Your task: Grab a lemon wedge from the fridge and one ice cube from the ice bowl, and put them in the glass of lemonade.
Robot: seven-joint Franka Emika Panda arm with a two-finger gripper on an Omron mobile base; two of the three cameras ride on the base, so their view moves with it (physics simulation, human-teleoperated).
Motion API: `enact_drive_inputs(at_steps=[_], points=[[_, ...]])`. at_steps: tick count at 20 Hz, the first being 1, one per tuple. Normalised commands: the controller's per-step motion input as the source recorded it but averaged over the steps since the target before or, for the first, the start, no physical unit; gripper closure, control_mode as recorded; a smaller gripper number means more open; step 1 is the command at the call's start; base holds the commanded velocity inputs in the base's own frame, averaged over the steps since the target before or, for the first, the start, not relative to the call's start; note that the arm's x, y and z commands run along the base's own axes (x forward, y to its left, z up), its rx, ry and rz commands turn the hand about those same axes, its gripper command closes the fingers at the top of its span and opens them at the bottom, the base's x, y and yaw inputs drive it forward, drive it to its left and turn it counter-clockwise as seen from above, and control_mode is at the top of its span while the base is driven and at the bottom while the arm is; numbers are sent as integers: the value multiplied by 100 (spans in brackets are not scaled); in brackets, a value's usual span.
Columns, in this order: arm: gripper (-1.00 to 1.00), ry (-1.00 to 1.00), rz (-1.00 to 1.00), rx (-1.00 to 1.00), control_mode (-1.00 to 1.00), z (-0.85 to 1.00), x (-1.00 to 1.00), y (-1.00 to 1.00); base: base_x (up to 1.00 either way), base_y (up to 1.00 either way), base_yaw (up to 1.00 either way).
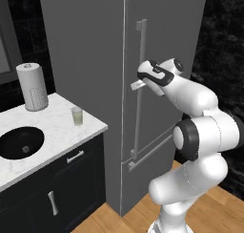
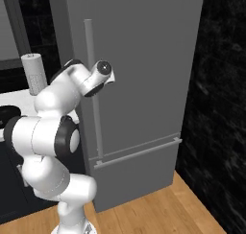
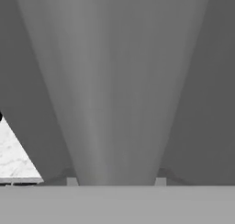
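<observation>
Fridge (image 1: 95,84): tall, plain grey, doors closed; landmark for all entries below.
Fridge handle (image 1: 139,89): long vertical grey bar on the upper door; runs close up the middle of the hand view (image 3: 114,81).
Counter (image 1: 57,127): white marble top over dark cabinets, directly left of the fridge.
Paper-towel roll (image 1: 32,86): upright at the back of the counter, left of the fridge.
Ice bowl (image 1: 20,142): wide, black, on the counter, well left of the fridge; one small pale piece visible inside.
Glass of lemonade (image 1: 76,116): upright on the counter between ice bowl and fridge, near the counter's right edge.
Gripper (image 1: 137,86): at the fridge handle, about upper-door height; fingers on either side of the bar; contact with the bar cannot be told.
Lemon wedge: cannot be located with doors closed.
</observation>
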Motion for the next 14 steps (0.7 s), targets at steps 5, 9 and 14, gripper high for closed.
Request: enact_drive_inputs(at_steps=[5,9,14], points=[[100,-5,-11,0,-100,0,-14,-67,0,0,0],[100,0,-15,5,-100,0,-21,-100,0,0,0],[100,0,-16,9,-100,0,-18,-100,0,0,0]])
